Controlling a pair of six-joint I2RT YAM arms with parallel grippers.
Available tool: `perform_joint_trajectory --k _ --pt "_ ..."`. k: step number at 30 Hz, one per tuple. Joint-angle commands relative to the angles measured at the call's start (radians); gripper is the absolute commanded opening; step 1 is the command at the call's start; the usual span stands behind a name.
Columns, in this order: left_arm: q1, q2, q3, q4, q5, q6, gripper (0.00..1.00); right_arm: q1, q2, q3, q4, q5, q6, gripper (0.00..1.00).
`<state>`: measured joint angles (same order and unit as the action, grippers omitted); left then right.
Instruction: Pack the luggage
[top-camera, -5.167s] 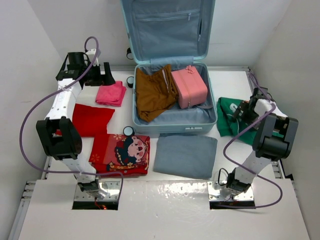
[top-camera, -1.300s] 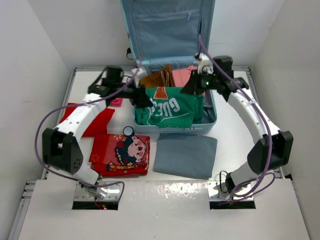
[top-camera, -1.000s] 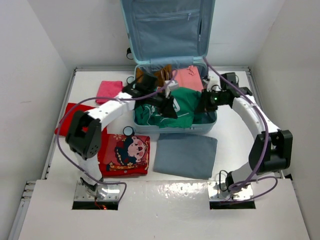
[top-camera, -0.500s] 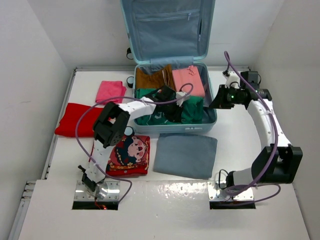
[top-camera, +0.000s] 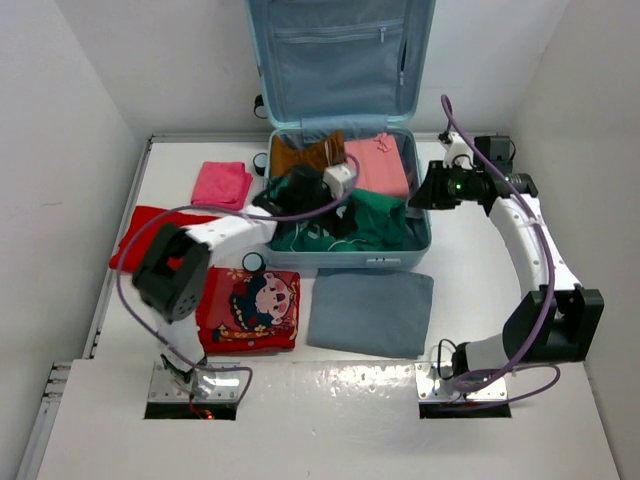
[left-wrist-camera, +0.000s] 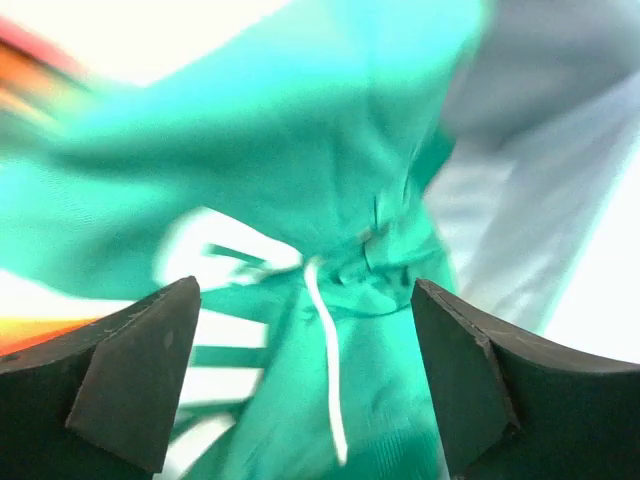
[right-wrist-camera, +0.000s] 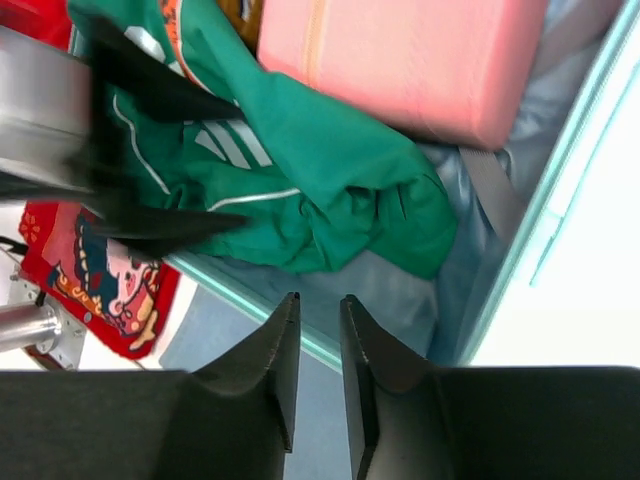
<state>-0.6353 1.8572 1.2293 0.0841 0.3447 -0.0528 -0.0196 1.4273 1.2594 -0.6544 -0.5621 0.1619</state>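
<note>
Green shirt (top-camera: 375, 218) lies in luggage (top-camera: 350, 262), left fingers (left-wrist-camera: 140, 370) wide open, empty, right fingers (right-wrist-camera: 270, 380) barely parted, empty; next probably fetch pink cloth, upper left of bench.

A green garment (top-camera: 385, 215) with white lettering lies crumpled just above the middle of the top view. In the left wrist view, a white drawstring (left-wrist-camera: 325, 350) runs over it. Directly above it sits a pink boxy case (top-camera: 380, 165), and a brown garment (top-camera: 295, 158) is to the left of this case. On the white table (top-camera: 470, 260), a folded pink cloth (top-camera: 222, 184) lies at the upper left and a red cloth (top-camera: 135, 235) below it. A red cloth with a cartoon figure (top-camera: 250, 308) is at the lower left, and a folded grey cloth (top-camera: 370, 312) lies near its right side.
</note>
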Motion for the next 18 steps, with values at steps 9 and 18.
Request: perform_joint_trajectory --k 9,18 --pt "0.409 -0.472 0.174 -0.493 -0.131 0.060 0.97 0.052 -0.122 -0.190 0.104 0.008 -0.050 0.47" --pt "0.559 -0.316 -0.028 -0.820 -0.331 0.126 0.97 0.038 -0.189 -0.256 0.055 0.056 -0.071 0.49"
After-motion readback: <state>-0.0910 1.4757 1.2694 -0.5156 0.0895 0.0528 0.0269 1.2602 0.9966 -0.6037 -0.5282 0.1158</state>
